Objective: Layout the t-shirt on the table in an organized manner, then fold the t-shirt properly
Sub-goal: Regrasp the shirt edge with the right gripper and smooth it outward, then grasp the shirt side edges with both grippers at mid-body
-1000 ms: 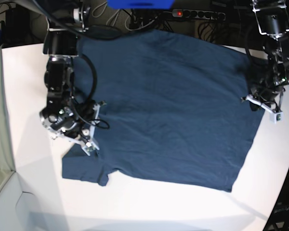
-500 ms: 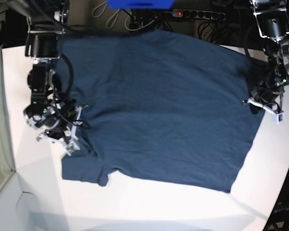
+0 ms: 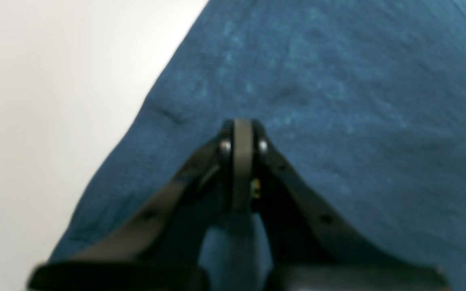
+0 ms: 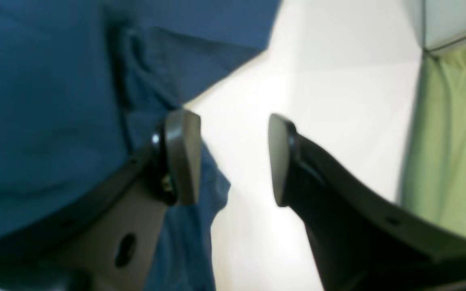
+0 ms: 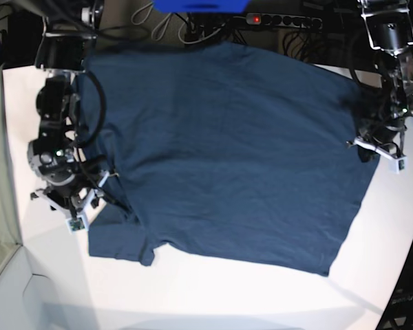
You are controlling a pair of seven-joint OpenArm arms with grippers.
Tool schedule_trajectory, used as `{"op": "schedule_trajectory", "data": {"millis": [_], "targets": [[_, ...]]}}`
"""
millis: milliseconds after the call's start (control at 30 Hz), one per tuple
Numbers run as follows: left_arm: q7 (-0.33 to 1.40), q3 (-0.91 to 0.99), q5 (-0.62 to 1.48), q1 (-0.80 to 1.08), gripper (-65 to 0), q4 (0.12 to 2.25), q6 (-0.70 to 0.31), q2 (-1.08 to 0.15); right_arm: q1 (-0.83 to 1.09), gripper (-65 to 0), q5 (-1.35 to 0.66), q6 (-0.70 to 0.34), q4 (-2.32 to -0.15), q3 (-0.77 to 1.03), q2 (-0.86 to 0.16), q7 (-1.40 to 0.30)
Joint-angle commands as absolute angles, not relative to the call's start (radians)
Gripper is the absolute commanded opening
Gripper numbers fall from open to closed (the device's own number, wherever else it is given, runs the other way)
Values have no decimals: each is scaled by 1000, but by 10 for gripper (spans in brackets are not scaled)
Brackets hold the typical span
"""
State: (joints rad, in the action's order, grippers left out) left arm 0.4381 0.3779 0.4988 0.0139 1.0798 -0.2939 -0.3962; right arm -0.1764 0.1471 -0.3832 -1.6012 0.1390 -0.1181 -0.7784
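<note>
The dark navy t-shirt (image 5: 234, 151) lies spread flat across the white table (image 5: 193, 289), one short sleeve pointing to the lower left. My right gripper (image 5: 82, 206) hovers at that sleeve with its jaws open. In the right wrist view the right gripper (image 4: 231, 159) has one finger over the t-shirt (image 4: 47, 101) and bare table (image 4: 330, 81) in the gap. My left gripper (image 5: 361, 146) sits at the shirt's right edge. In the left wrist view the left gripper (image 3: 243, 133) is shut over the t-shirt (image 3: 358, 101); pinched cloth does not show.
A power strip (image 5: 282, 20) with a red light and loose cables lies behind the table. A blue object (image 5: 199, 5) sits at the top edge. A green cloth (image 4: 447, 141) hangs past the table's left side. The table's curved edge runs close by my left arm.
My right gripper has moved left and slightly down, off the shirt's body to the sleeve edge. The left gripper has stayed at the shirt's right edge.
</note>
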Motion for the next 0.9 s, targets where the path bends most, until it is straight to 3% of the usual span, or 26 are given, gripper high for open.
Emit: {"op": "schedule_trajectory", "data": {"millis": [0,100,300,500,700,767,867], "targets": [[483,381,470,19,-646,1078,-278,-418,-194,-401,145,-401,-1652,145,-124,-762],[484,381,470,19,-646,1079,-278,-418,-185,-401,145,-466,-1707,143,-101,-816],[484,381,470,19,-646,1079,-278,-418,-188,-398,145,-469,-1646,142,-94,-819],[484,381,470,19,-646,1079,-278,-418,-196,-340,145,-469,-1543,142,-114,-814],[484,378,470,18,-646,1079,-277,-418,-236,-341,145,-472,-1431,143,-139,-814],[484,378,470,18,-646,1079,-277,-418,-237,-360,145,-472,-1422,145,-140,-812],[484,380,470,18,-646,1079,-277,-418,-248,-475,145,-472,-1420,150,-154,-788]]}}
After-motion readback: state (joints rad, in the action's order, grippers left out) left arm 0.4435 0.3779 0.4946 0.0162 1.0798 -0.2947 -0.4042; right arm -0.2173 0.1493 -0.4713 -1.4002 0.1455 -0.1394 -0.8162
